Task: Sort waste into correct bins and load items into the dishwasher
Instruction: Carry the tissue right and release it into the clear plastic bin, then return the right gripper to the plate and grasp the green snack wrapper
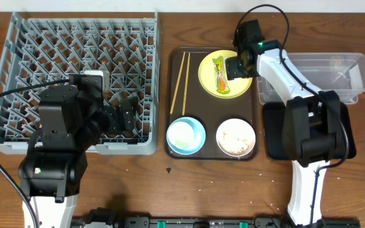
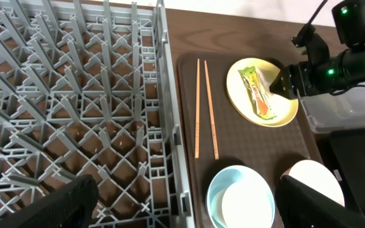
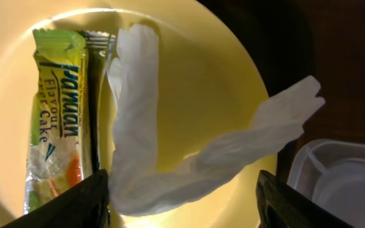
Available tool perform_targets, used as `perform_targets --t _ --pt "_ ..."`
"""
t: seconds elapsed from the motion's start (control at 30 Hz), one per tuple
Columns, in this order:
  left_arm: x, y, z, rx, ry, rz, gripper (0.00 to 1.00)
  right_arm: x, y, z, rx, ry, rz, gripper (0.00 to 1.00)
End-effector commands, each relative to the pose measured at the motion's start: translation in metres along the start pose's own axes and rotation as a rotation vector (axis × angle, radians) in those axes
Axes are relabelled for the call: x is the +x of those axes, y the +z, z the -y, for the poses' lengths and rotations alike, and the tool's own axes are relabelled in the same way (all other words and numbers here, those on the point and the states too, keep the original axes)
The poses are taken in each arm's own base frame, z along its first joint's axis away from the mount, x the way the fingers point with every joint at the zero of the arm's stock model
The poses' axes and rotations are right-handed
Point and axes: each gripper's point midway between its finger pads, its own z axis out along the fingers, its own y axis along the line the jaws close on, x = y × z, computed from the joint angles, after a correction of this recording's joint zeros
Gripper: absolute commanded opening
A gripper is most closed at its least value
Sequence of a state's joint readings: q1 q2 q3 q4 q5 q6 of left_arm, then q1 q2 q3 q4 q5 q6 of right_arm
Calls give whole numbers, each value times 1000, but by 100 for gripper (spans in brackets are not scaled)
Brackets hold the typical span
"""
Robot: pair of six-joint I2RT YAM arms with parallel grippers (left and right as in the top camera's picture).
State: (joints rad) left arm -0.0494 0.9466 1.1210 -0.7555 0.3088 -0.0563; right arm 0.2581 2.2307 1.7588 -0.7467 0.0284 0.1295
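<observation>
A pale yellow plate (image 1: 230, 87) on the brown serving tray holds the green-and-orange wrapper (image 1: 220, 75) and a crumpled white tissue (image 3: 170, 158). My right gripper (image 3: 182, 202) hangs just over the plate (image 3: 195, 82), open, with the tissue between its fingers and the wrapper (image 3: 52, 126) beside its left finger. Two chopsticks (image 1: 181, 82) lie on the tray's left side. In front are a light blue bowl (image 1: 198, 130) with a small white cup (image 1: 181, 134) in it, and a white bowl (image 1: 236, 137) of beige scraps. My left gripper (image 2: 185, 209) is open and empty over the grey dish rack's (image 1: 75, 57) right front edge.
The dark brown serving tray (image 1: 213, 101) lies between the rack and the bins. A clear tub (image 1: 322, 76) stands at the far right, and it also shows in the right wrist view (image 3: 341, 183). The black tray (image 1: 274, 133) lies in front of it, partly under my right arm.
</observation>
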Motion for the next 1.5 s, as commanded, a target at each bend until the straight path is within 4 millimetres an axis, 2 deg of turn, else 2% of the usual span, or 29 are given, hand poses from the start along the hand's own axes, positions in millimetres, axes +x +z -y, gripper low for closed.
perform_targets --t 0.0,0.1,0.13,0.17,0.2,0.27,0.33,0.43,0.53,0.57,0.63,0.67,0.7,0.73,0.83,0.9,0.97,1.03,1.13,1.2,1.23,1.27,1.33,1.37,1.47 --pt "-8 -5 4 9 -2 22 90 11 19 -9 18 -23 -41 56" --pt "-8 -5 4 9 -2 22 90 11 22 -9 41 -35 -37 30" --pt "-8 -5 4 9 -2 22 91 9 21 -10 39 -35 -30 25" --pt "-8 -5 4 9 -2 22 90 7 18 -10 38 -35 -22 20" --pt "-8 -5 4 9 -2 22 91 4 14 -10 37 -34 -14 12" --pt "-8 -5 4 9 -2 22 91 -3 -1 -11 32 -26 15 1" --pt "-8 -5 4 9 -2 22 90 -12 -17 -9 27 -9 48 1" --pt "-8 -5 4 9 -2 22 91 -26 -58 -9 1 16 119 1" --pt "-8 -5 4 9 -2 22 90 -29 -97 -18 -67 12 150 1" --pt "-8 -5 4 9 -2 22 90 -28 -115 -14 -52 16 167 1" --pt "-8 -5 4 9 -2 22 90 -30 -137 -3 -14 54 197 1" --pt "-8 -5 4 9 -2 22 90 -29 -148 8 23 94 212 1" --pt "-8 -5 4 9 -2 22 90 -28 -164 29 86 163 230 1" --pt "-8 -5 4 9 -2 22 90 -26 -169 40 119 196 234 1" --pt "-8 -5 4 9 -2 22 90 -14 -172 74 176 300 199 1" --pt "-8 -5 4 9 -2 22 90 -2 -163 91 197 363 148 1" --pt "-8 -5 4 9 -2 22 90 13 -148 110 224 418 87 1" --pt "-8 -5 4 9 -2 22 90 22 -127 120 195 452 31 1" --pt "-8 -5 4 9 -2 22 90 30 -106 113 82 437 -37 1" --pt "-8 -5 4 9 -2 22 90 27 -102 110 44 399 -38 1" --pt "-8 -5 4 9 -2 22 90 25 -103 106 24 378 -30 6" --pt "-8 -5 4 9 -2 22 90 19 -108 101 -7 346 -11 25" --pt "-8 -5 4 9 -2 22 91 11 -117 91 -44 305 24 38" --pt "-8 -5 4 9 -2 22 90 6 -124 83 -62 271 51 42" --pt "-8 -5 4 9 -2 22 90 -6 -142 58 -90 178 114 45"
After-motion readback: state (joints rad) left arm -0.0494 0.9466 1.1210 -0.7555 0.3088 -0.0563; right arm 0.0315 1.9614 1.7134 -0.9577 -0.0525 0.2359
